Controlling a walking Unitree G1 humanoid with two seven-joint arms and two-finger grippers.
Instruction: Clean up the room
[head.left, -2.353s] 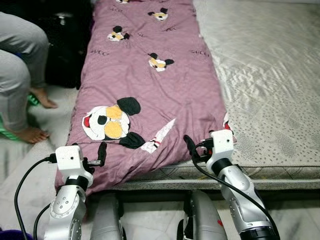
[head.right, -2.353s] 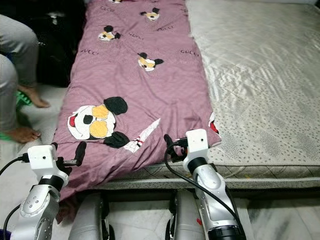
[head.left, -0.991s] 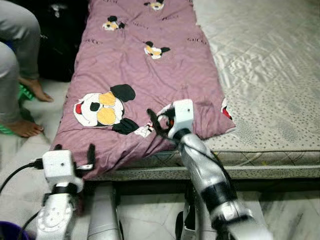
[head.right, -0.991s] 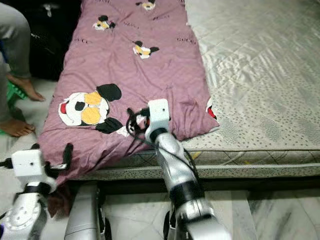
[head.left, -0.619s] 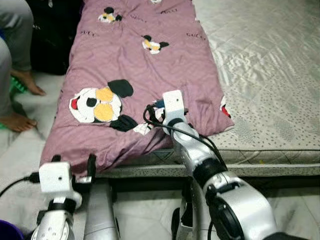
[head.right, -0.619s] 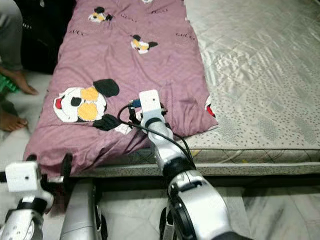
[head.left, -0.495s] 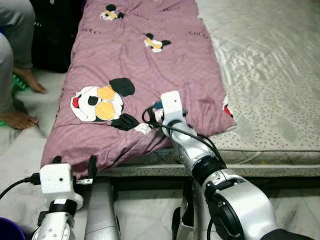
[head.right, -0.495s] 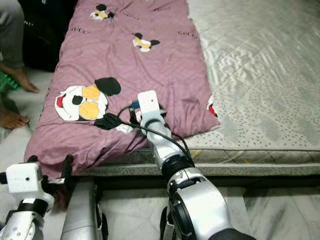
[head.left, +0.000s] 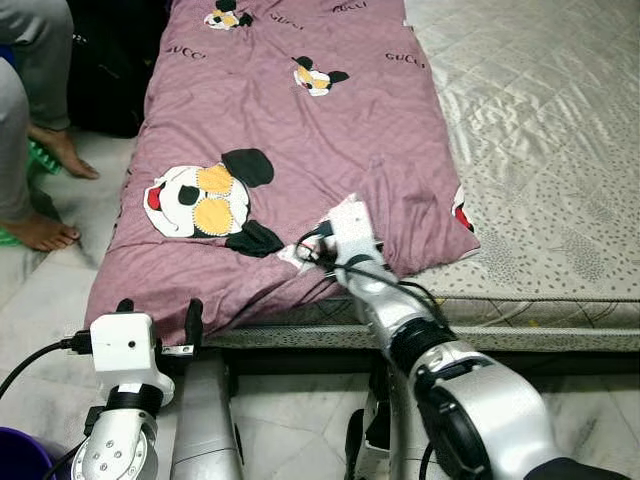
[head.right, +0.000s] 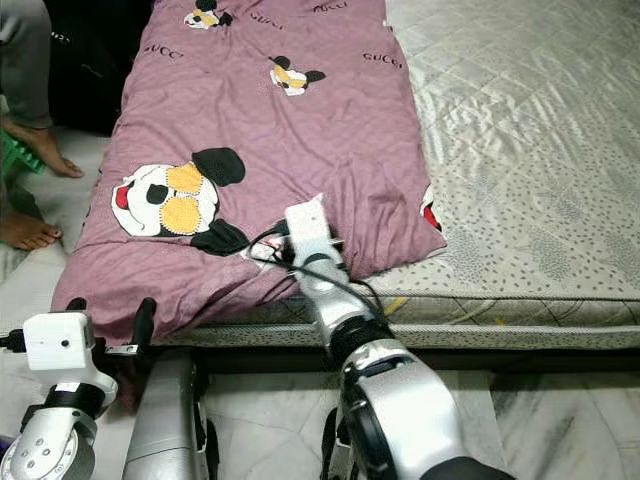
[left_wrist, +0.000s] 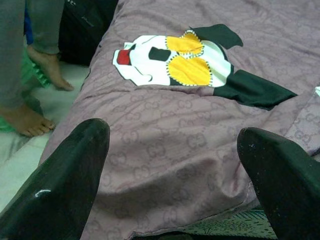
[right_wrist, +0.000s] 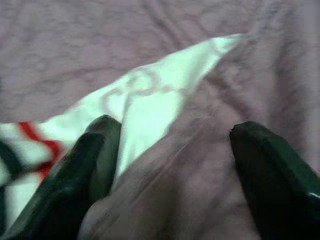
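My right gripper (head.left: 312, 250) is down on the mauve quilted blanket with cartoon-mouse patches (head.left: 290, 130), fingers (right_wrist: 95, 155) spread apart astride a raised fold by its white turned-up corner (right_wrist: 150, 110), nothing pinched yet. My left gripper (head.left: 157, 312) hangs low at the bed's near edge, fingers wide and empty, facing the blanket's drooping hem. The blanket lies long along the grey mattress (head.left: 540, 130), its near end rumpled, so I judge tidying remains.

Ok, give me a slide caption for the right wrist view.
Right gripper open, fingers either side of a fold in the purple blanket beside its white printed patch.
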